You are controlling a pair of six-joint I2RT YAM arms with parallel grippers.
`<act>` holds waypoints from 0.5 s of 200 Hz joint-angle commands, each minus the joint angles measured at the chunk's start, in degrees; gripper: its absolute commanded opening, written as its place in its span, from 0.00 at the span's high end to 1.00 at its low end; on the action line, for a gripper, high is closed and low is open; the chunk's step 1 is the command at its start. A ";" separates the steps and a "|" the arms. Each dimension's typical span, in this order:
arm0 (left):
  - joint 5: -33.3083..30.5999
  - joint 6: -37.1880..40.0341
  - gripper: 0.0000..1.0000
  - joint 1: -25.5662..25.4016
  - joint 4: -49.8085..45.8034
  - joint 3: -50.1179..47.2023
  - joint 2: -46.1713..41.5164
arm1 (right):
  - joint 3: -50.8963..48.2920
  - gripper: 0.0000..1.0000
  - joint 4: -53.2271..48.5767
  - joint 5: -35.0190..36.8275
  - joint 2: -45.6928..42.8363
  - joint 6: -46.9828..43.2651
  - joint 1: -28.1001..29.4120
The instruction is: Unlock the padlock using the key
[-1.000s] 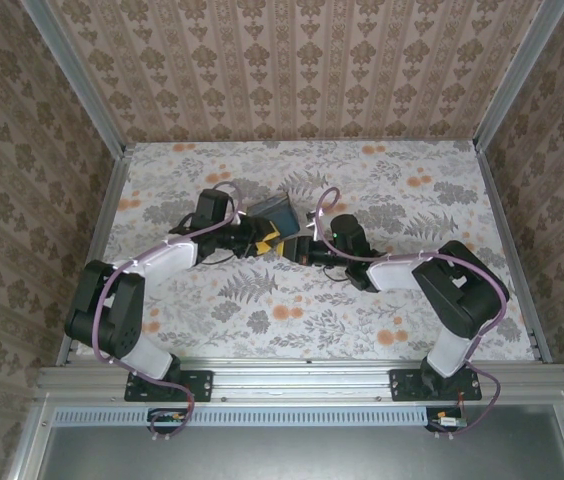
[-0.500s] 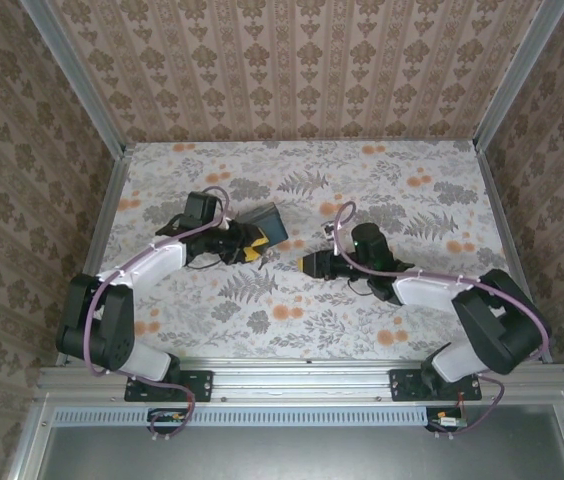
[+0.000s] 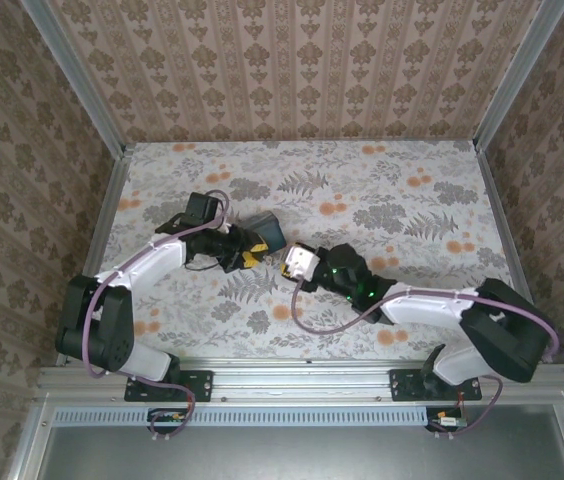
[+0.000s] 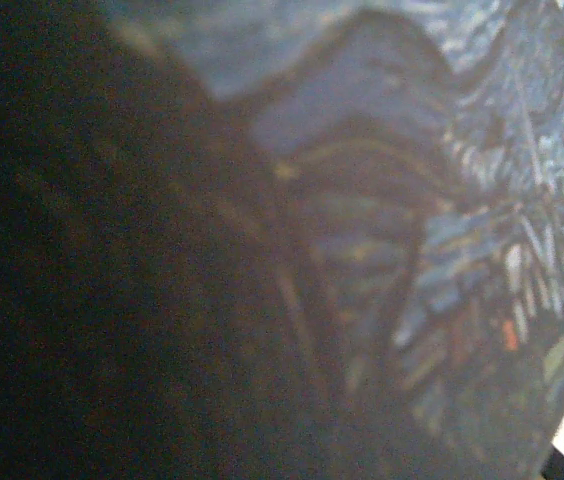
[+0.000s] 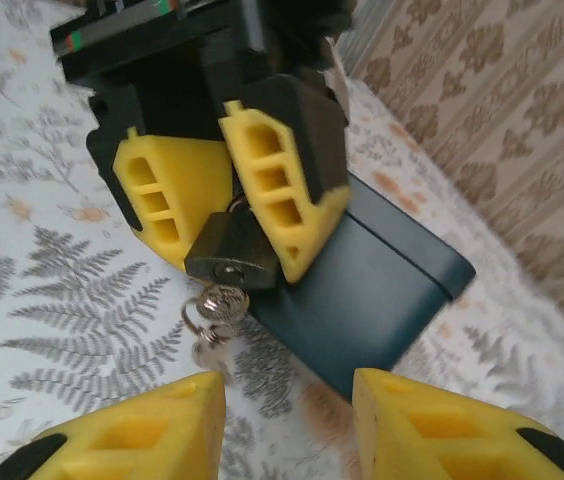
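The padlock [image 5: 232, 255], a small dark block with its keyhole facing my right wrist camera, is pinched between the yellow fingers [image 5: 282, 190] of my left gripper [image 3: 249, 252], which is shut on it. A silvery key [image 5: 220, 300] on a ring with a second key [image 5: 205, 347] sits just under the keyhole; I cannot tell whether it is inserted. My right gripper [image 5: 287, 430] is open and empty a short way in front of the padlock, fingers [image 5: 132, 440] apart. From above, the right gripper [image 3: 292, 265] faces the left one.
The blue swirl-painted tin [image 3: 267, 230] lies tilted right behind the left gripper; its dark side [image 5: 372, 290] is next to the padlock, and its painted face [image 4: 412, 250] is blurred and very close in the left wrist view. Flower-patterned tabletop [image 3: 382, 190] lies open around both arms.
The two grippers were together at the tin; the right one drew back, then swung nearer and left to face the left gripper. The left gripper shifted slightly left.
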 commanded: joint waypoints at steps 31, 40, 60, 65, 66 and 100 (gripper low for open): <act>2.61 -1.04 1.00 -0.48 0.07 1.98 -1.44 | 0.12 0.63 18.36 11.65 8.75 -18.02 5.27; 2.71 -0.96 1.00 -0.46 0.17 1.93 -1.26 | 0.25 0.64 18.92 11.93 9.42 -18.72 5.43; 2.93 -1.13 1.00 -0.47 0.53 1.91 -1.22 | 0.26 0.65 20.09 12.28 10.33 -19.25 5.54; 2.93 -1.13 1.00 -0.42 0.56 1.82 -1.30 | 0.17 0.66 20.29 12.27 10.40 -19.31 5.54; 2.93 -1.13 1.00 -0.40 0.56 1.78 -1.30 | 0.16 0.66 20.18 12.28 10.39 -19.32 5.54; 2.99 -1.39 1.00 -0.46 0.80 1.66 -1.80 | 0.69 0.67 17.81 11.27 10.79 -19.18 5.46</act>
